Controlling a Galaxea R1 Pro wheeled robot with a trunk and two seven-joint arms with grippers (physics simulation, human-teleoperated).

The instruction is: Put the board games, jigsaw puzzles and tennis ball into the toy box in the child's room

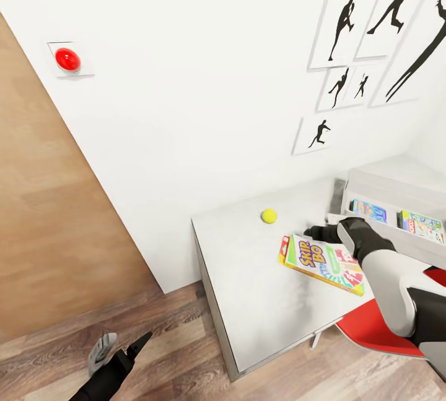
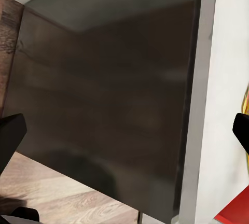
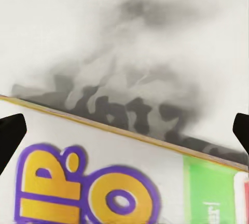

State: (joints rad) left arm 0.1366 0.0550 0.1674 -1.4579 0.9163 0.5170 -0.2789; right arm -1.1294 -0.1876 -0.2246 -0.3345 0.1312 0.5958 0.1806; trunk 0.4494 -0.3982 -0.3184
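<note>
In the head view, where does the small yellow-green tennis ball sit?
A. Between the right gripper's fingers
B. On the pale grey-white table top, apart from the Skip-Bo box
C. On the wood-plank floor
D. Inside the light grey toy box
B: the small yellow-green tennis ball rests on the bare pale grey-white table top, with a gap between it and the white-green-red Skip-Bo box.
</note>
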